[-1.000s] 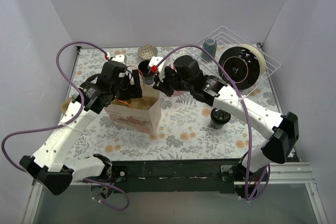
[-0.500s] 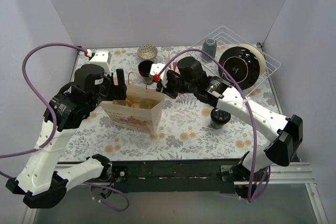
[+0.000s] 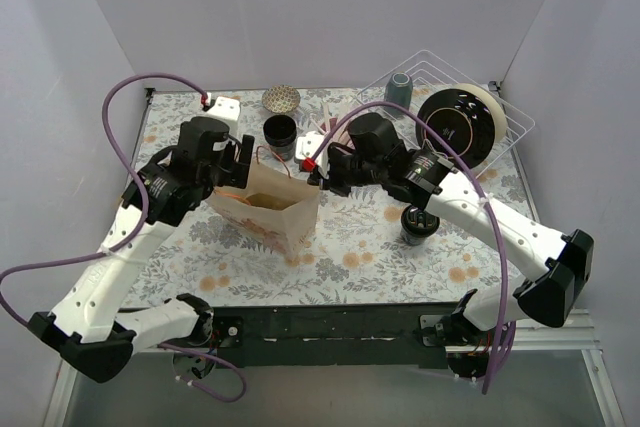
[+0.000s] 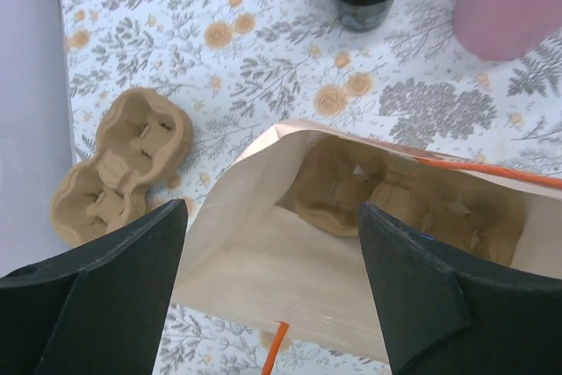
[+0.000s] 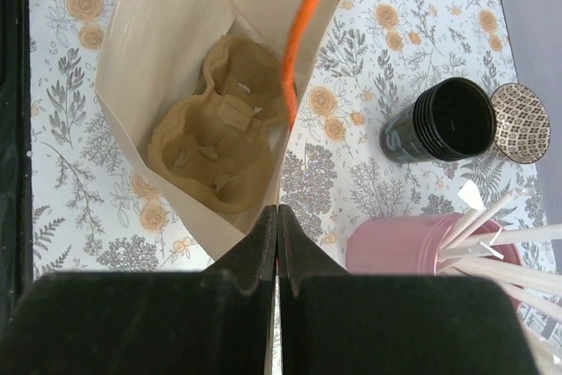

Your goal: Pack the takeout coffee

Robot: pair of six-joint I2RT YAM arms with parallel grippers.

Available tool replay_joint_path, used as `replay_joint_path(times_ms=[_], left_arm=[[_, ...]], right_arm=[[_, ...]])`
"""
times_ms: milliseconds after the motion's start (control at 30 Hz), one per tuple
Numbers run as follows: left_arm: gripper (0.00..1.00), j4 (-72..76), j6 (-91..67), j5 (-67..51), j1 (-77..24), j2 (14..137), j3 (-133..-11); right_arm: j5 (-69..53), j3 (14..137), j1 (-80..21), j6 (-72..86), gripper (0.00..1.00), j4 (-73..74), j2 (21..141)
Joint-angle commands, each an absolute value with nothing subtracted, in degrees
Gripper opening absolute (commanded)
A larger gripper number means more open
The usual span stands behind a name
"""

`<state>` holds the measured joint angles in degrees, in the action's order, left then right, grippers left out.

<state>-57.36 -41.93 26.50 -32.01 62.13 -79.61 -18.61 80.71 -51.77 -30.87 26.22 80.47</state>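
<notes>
My right hand (image 5: 277,217) is clenched tight, and from its wrist view it looks pinched on the near rim of the paper bag (image 3: 272,209), propping the mouth apart. My left hand (image 4: 272,217) is released, fingers spread wide above the bag's far side and grasping nothing. Inside the bag a cardboard cup carrier (image 5: 218,133) lies on the bottom, so I judge the preparation is done. The main step is not: the takeout coffee (image 3: 418,224) stands lidded on the worktop (image 3: 360,257), well to the right of the bag, untouched by either hand. It has yet to be picked up and lowered into the carrier.
</notes>
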Motion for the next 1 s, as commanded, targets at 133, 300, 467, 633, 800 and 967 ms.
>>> replay_joint_path(times_ms=[133, 300, 467, 633, 800, 967], left_arm=[[0.79, -59.59, -45.87, 14.95, -31.99, 64.07, -98.6], [0.76, -47.92, -40.01, 21.51, -31.99, 57.67, -91.09], [0.82, -35.0, -35.15, 38.55, -31.99, 56.77, -76.3], [0.81, -41.38, -44.36, 34.67, -31.82, 61.78, -79.97], [0.77, -43.85, -52.55, 29.44, -30.85, 61.34, -80.06], [0.76, -49.22, -53.01, 28.96, -30.59, 62.15, -81.21]], right_arm=[[-19.42, 84.02, -49.58, -34.19, 0.01, 29.97, 84.29], [-27.92, 86.3, -44.13, -35.94, 0.01, 30.76, 84.02], [-31.81, 89.82, -42.54, -38.58, 0.01, 36.2, 86.04], [-35.42, 91.49, -42.71, -36.04, 0.01, 37.61, 86.04], [-35.42, 96.94, -42.71, -33.05, 0.01, 39.82, 87.1], [-36.38, 100.1, -42.54, -31.82, 0.01, 40.69, 88.85]])
